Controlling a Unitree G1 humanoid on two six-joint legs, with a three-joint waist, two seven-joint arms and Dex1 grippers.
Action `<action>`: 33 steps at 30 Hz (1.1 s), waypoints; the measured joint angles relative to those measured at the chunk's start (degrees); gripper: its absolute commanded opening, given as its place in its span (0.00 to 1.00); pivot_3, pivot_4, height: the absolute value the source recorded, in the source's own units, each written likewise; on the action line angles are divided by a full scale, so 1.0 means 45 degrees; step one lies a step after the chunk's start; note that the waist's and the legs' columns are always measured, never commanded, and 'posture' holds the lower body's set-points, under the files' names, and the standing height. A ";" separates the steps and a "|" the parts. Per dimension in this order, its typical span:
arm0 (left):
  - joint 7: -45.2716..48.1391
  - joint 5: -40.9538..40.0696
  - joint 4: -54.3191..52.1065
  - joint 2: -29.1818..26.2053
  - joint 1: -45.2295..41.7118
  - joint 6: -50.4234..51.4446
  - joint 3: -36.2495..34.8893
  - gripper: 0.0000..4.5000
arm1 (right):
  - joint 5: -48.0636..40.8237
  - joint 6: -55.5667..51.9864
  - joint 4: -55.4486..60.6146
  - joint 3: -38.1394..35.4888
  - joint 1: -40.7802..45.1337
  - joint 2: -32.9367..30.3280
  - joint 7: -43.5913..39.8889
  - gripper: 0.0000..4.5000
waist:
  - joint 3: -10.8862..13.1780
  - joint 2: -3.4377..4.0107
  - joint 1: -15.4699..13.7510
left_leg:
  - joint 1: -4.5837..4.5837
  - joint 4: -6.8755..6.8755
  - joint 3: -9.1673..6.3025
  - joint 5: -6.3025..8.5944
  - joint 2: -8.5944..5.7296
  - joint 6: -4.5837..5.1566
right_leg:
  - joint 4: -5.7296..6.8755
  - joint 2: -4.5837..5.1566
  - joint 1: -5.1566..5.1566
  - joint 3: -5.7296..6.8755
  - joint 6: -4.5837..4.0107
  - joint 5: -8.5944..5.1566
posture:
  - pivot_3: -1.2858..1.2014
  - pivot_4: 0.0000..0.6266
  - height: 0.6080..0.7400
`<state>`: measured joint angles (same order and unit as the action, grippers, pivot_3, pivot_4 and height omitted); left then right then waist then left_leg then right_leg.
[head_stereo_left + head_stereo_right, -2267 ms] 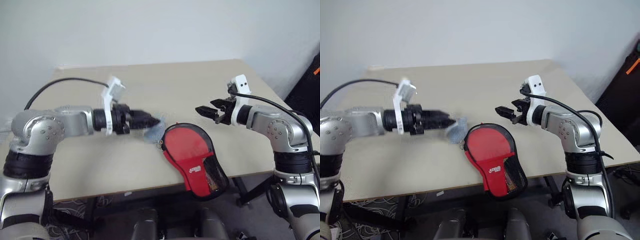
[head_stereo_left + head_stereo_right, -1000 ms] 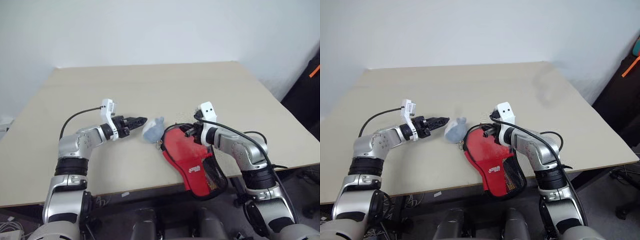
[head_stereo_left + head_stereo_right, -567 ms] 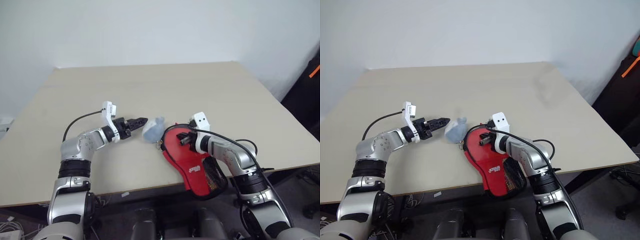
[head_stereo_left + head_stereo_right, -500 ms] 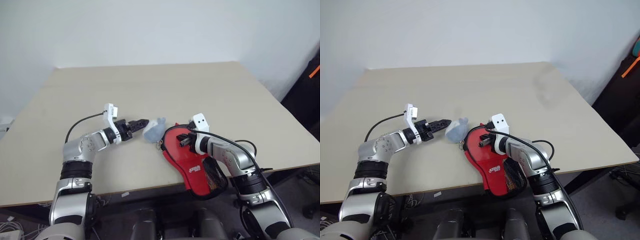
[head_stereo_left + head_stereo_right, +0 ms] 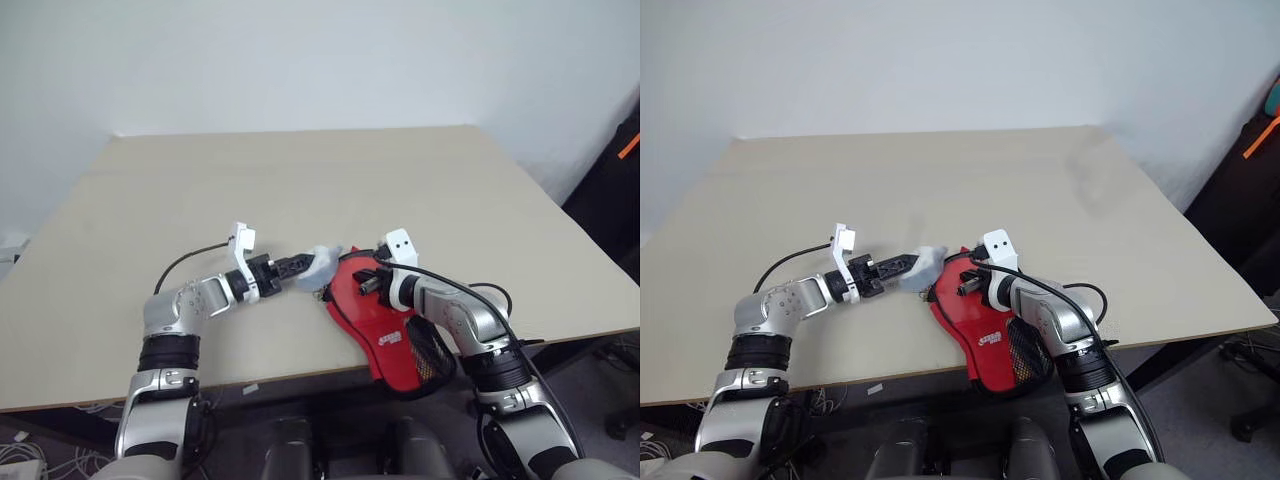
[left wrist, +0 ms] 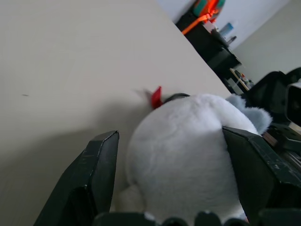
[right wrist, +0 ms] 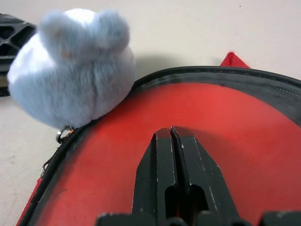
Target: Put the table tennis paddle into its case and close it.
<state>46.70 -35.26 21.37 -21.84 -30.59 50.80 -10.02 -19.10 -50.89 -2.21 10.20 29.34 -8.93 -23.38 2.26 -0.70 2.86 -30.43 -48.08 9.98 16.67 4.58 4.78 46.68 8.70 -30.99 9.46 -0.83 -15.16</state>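
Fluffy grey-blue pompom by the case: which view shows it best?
Right wrist view: the whole pompom shows, resting against the case rim beside the shut right pincer. The left wrist view has it close between the open left pincer's fingers, partly cut off. The eye views show it small.

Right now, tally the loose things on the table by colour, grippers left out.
Red: 1, the case
Grey-blue: 1, the fluffy lump beside the case
Total: 2, both on the table
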 measured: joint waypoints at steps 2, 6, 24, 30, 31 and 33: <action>0.0031 -0.0188 -0.0602 0.0235 0.0342 0.0315 0.0121 0.79 | 0.0002 -0.0063 0.0119 -0.0016 -0.0085 0.0014 0.0014 0.01 | -0.0001 0.0001 -0.0002 | 0.0015 0.0000 -0.0009 0.0003 -0.0002 0.0003 | -0.0001 0.0005 0.0020 0.0006 0.0004 -0.0004 | 0.52 0.00 0.35; -0.0053 -0.0256 -0.1186 0.0423 0.0715 0.0589 0.0245 0.79 | 0.0009 -0.0162 0.0134 -0.0037 -0.0097 0.0018 0.0049 0.01 | -0.0001 0.0001 -0.0014 | 0.0053 -0.0002 -0.0039 0.0007 -0.0007 0.0006 | -0.0006 0.0012 0.0075 0.0036 0.0012 -0.0013 | 0.52 0.00 0.35; -0.0691 -0.0501 -0.1597 0.0573 0.0818 0.1035 -0.0284 0.13 | 0.0019 -0.0316 0.0141 -0.0086 -0.0100 0.0049 0.0053 0.00 | -0.0002 0.0003 -0.0036 | 0.0098 -0.0004 -0.0061 0.0035 -0.0019 0.0041 | -0.0016 0.0033 0.0144 0.0058 0.0027 -0.0024 | 0.52 0.00 0.35; -0.0692 -0.0309 -0.0910 0.0055 0.0254 0.0784 -0.0354 0.13 | 0.0025 -0.0308 0.0139 -0.0065 -0.0093 0.0039 -0.0044 0.00 | -0.0002 0.0004 -0.0033 | 0.0098 -0.0003 -0.0061 0.0036 -0.0018 0.0042 | -0.0016 0.0030 0.0140 0.0060 0.0026 -0.0025 | 0.52 0.00 0.35; -0.0638 -0.0245 -0.0686 -0.0059 0.0095 0.0694 -0.0347 0.13 | 0.0030 -0.0305 0.0140 -0.0039 -0.0091 0.0040 -0.0058 0.00 | -0.0002 0.0003 -0.0032 | 0.0098 -0.0004 -0.0061 0.0036 -0.0018 0.0042 | -0.0016 0.0030 0.0140 0.0059 0.0026 -0.0025 | 0.52 0.00 0.35; -0.0541 -0.0130 -0.0365 -0.0139 -0.0103 0.0479 -0.0330 0.13 | 0.0035 -0.0277 0.0140 0.0009 -0.0092 0.0039 -0.0079 0.00 | -0.0002 0.0003 -0.0033 | 0.0098 -0.0004 -0.0061 0.0036 -0.0018 0.0042 | -0.0016 0.0031 0.0141 0.0059 0.0026 -0.0025 | 0.52 0.00 0.35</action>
<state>44.27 -35.85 19.73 -22.47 -31.06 52.96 -11.51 -18.94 -52.14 -1.58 10.24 28.93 -8.75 -23.74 2.26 -0.68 2.71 -29.99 -48.10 9.71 16.83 4.50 4.96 46.60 8.84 -30.36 9.72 -0.71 -15.28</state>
